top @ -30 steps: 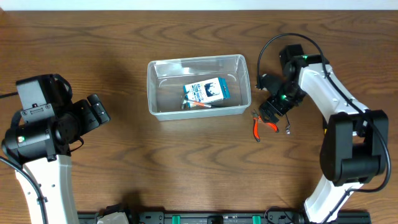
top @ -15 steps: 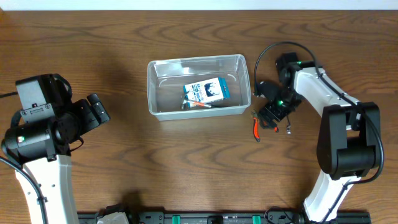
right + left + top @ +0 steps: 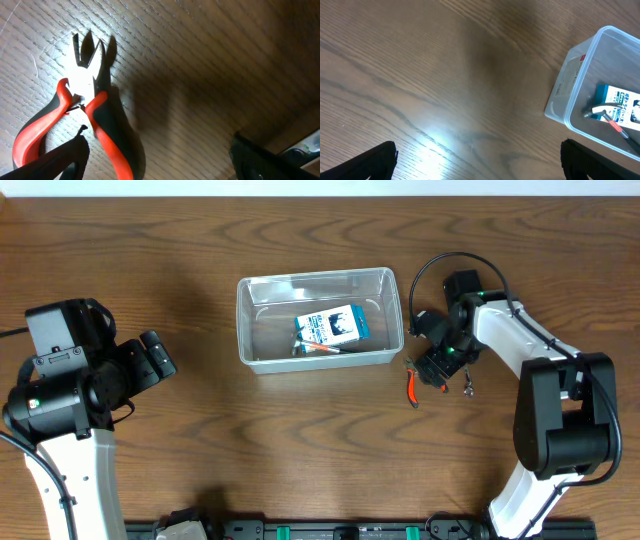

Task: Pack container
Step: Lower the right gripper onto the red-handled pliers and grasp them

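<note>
The clear plastic container sits at the table's middle back; it holds a blue-and-white box and a small tool with an orange part. It also shows in the left wrist view. Red-and-black pliers lie on the table just right of the container's front right corner. My right gripper is open and low over the pliers; in the right wrist view the pliers lie only partly between its fingers, untouched. My left gripper is open and empty at the far left, apart from the container.
A small metal piece lies on the table just right of the pliers. A black rail runs along the table's front edge. The table is dark wood.
My right gripper has settled lower over the pliers. The pliers, the container and the left arm have not moved.
</note>
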Motion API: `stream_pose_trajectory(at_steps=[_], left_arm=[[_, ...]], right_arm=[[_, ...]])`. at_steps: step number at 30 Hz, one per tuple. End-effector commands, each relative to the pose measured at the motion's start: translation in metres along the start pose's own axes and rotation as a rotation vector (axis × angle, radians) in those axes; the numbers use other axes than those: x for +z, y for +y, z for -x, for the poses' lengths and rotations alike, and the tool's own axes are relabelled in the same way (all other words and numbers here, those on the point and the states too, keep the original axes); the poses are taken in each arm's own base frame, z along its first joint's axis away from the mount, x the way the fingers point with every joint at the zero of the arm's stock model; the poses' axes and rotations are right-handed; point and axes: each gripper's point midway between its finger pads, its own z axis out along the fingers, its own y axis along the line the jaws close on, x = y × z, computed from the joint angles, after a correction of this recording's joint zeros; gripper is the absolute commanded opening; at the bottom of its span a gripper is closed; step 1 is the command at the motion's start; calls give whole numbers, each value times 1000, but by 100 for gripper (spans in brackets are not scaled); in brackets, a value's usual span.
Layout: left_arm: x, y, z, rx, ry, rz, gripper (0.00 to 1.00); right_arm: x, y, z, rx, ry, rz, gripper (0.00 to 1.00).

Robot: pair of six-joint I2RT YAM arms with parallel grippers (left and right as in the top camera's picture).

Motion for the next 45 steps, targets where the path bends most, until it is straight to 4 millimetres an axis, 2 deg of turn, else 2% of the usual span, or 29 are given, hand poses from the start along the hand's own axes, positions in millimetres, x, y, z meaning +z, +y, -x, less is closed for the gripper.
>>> stream_pose_trajectory(at_steps=[1,10,19,26,30,33,36,38,45], left_arm=[[1,4,-2,-18,-1,16,98],[1,4,-2,-18,-1,16,98],[1,4,-2,-18,-2,16,98],[1,4,-2,-18,-2,16,98],[1,4,-2,-18,-2,16,98],[1,4,-2,-17,-2,16,98],[1,4,-2,-17,-2,16,98],[1,4,-2,-17,-2,16,98],[1,4,-2,-17,-2,16,98]], right_arm=[[29,13,-17,11,69,59,91],[29,13,-16,25,68,57,91],[30,22,-12,-8,74,59,88],[31,30,-8,-23,77,59,75],[31,30,-8,-8,79,59,64],[31,31,-8,6,80,59,60],[31,31,-8,8,80,59,49],[31,31,-8,8,82,60,45],[31,31,-9,9,85,62,25]])
